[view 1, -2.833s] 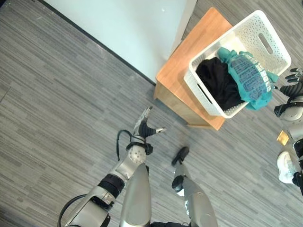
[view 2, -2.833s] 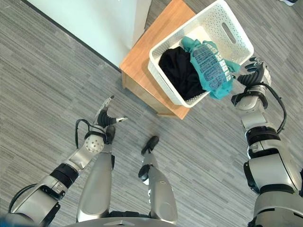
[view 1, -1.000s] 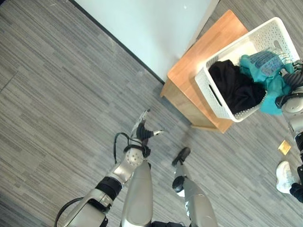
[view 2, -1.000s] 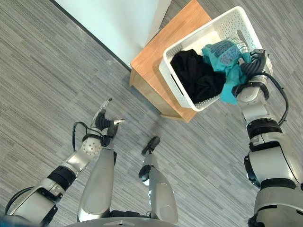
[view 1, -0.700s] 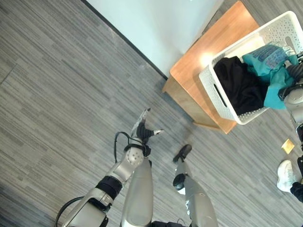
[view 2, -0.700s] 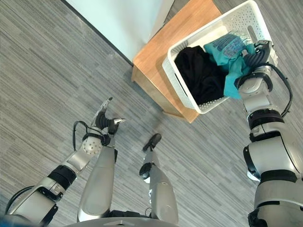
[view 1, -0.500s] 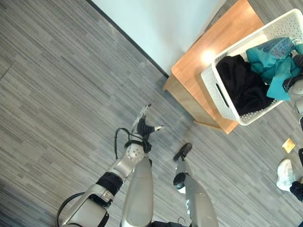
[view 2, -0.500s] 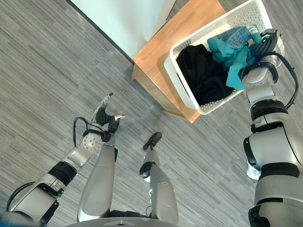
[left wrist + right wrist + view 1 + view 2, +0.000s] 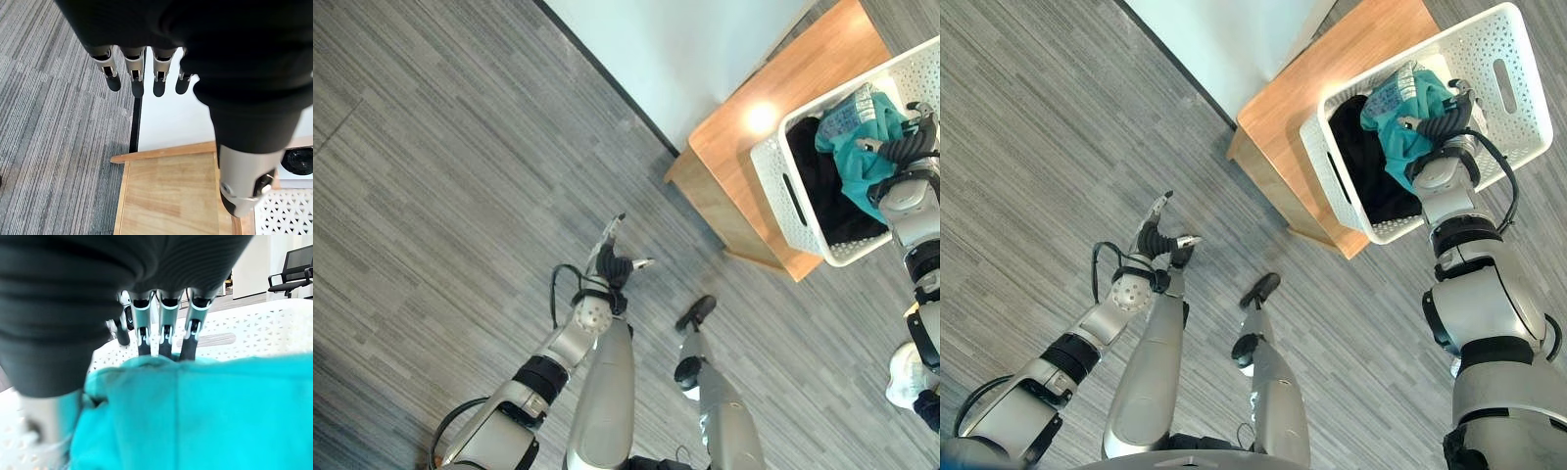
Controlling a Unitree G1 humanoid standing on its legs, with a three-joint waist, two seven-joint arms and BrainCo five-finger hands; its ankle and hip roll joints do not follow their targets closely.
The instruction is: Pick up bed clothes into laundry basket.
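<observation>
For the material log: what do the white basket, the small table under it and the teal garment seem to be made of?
White perforated laundry basket: apparently moulded plastic, matte, with punched holes and a slot handle. Low light-brown table: wood or wood veneer, smooth, showing grain and a light glare. Teal garment: soft woven or knit fabric, rumpled in folds.

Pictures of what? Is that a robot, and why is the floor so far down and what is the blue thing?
Yes, it is a walking robot with two silver arms. The two wide pictures come from cameras in its head, looking down, so the floor seems far below. The two close pictures come from small cameras on its wrists. A white laundry basket stands on a low wooden table beside a pale wall. Inside lie a black garment and a teal garment. The right hand reaches over the basket with the teal garment under its straight fingers, which are not curled round it. The left hand hangs open over the grey floor, holding nothing.
</observation>
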